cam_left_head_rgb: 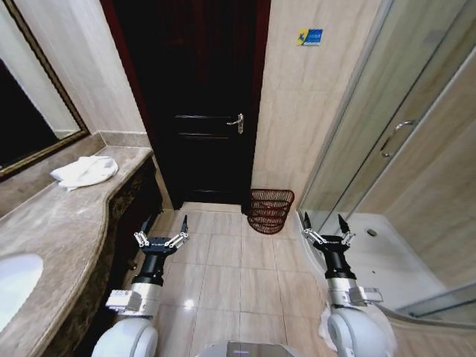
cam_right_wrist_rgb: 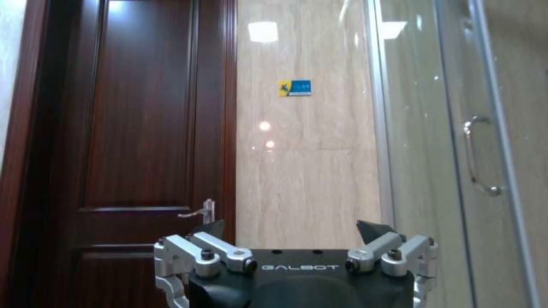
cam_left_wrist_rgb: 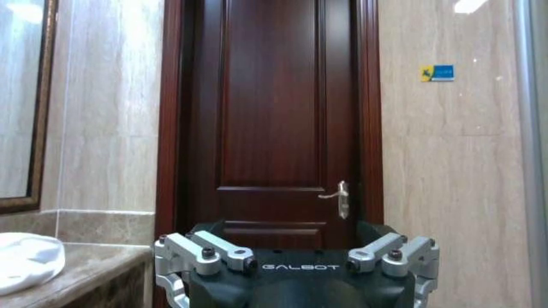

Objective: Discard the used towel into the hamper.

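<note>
- Door point(cam_left_head_rgb: 197, 104) standing shut, straight ahead.
- Counter point(cam_left_head_rgb: 67, 216) running along robot's left w/ towel point(cam_left_head_rgb: 83, 172) lying bunched on it near mirror.
- Hamper point(cam_left_head_rgb: 271, 210) sitting on floor by wall, just right of door.
- L gripper point(cam_left_head_rgb: 161, 239) & R gripper point(cam_left_head_rgb: 325, 235) hovering well above floor, jaws spread, holding nothing.
</note>
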Robot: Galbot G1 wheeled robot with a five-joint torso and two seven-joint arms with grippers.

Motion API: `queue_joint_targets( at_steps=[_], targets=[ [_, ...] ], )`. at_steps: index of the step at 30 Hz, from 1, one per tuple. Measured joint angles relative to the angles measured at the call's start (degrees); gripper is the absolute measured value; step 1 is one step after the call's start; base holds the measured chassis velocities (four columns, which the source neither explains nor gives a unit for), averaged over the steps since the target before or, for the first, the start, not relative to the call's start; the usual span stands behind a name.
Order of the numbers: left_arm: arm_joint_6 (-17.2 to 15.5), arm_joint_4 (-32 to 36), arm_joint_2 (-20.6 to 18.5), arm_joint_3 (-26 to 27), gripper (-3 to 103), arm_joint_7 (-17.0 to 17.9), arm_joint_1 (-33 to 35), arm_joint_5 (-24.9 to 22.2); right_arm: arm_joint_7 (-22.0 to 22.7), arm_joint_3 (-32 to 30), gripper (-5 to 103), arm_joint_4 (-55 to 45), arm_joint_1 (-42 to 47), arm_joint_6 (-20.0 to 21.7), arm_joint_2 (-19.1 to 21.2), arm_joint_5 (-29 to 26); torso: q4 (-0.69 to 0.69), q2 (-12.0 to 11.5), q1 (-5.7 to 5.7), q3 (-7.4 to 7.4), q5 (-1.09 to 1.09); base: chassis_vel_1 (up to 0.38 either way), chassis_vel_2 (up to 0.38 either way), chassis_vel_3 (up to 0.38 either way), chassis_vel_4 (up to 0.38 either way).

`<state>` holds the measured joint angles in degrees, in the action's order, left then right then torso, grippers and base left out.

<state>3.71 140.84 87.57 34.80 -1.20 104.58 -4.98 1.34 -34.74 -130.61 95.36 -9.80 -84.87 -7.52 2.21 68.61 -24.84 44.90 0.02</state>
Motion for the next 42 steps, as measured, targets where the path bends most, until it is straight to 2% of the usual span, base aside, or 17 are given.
queue_joint_targets(
  at_steps=[13,14,17,28,42],
  targets=[
    [0.1,0.0,0.7,-0.3,100,0.1,0.0,-0.6,-0.3,0.2,100,0.6,-0.1,-1.1,0.2,-0.4,-0.01,0.0,-0.06,0.01,-0.05,-0.208,0.202,0.204,-0.199],
    [0.1,0.0,0.9,-0.3,100,0.2,0.1,-0.8,-0.3,0.2,100,0.7,-0.2,-1.4,0.3,-0.4,0.0,0.0,-0.08,0.02,0.01,-0.096,0.13,0.105,-0.034],
    [0.0,0.0,1.1,-0.3,100,0.4,0.1,-0.9,-0.3,0.1,100,0.8,-0.3,-1.6,0.4,-0.4,0.0,0.0,-0.05,0.01,-0.04,-0.06,0.064,0.037,-0.029],
    [0.0,-0.2,2.2,0.2,100,0.7,0.0,-1.7,-0.2,-0.3,100,1.0,-0.7,-2.1,0.7,-0.9,-0.01,0.0,0.03,-0.02,-0.02,0.055,-0.019,-0.019,0.049],
    [-0.1,-0.4,2.6,0.8,100,1.3,-0.4,-2.6,0.1,-0.3,100,1.1,-0.8,-2.2,0.8,-0.5,-0.01,0.0,-0.01,0.0,-0.02,0.066,0.081,0.092,0.074]
  ],
)
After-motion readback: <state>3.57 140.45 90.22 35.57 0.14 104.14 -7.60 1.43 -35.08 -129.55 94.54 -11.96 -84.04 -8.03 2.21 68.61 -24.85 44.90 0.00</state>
